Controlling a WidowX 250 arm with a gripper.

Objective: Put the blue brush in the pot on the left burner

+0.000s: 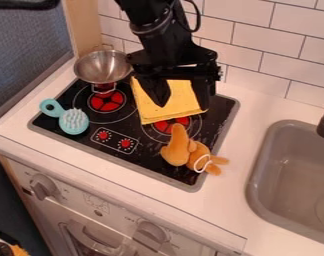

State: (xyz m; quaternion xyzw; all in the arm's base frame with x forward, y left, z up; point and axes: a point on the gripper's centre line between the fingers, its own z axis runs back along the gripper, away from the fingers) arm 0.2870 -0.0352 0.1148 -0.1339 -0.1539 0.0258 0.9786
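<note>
We see the black two-finger gripper (183, 106) with its jaws apart over the folded yellow cloth (148, 108), and the light-blue plastic brush (74, 121) bristles up at the black glass stovetop's (141, 161) left edge. We judge it light and stiff, so we should pinch its narrow neck, then lift above the round metal pot's (101, 67) rim, minding the wall.

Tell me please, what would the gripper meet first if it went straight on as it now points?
Most likely the yellow cloth on the stove: the gripper points down over it, jaws apart. The height between them is hard to judge.
</note>
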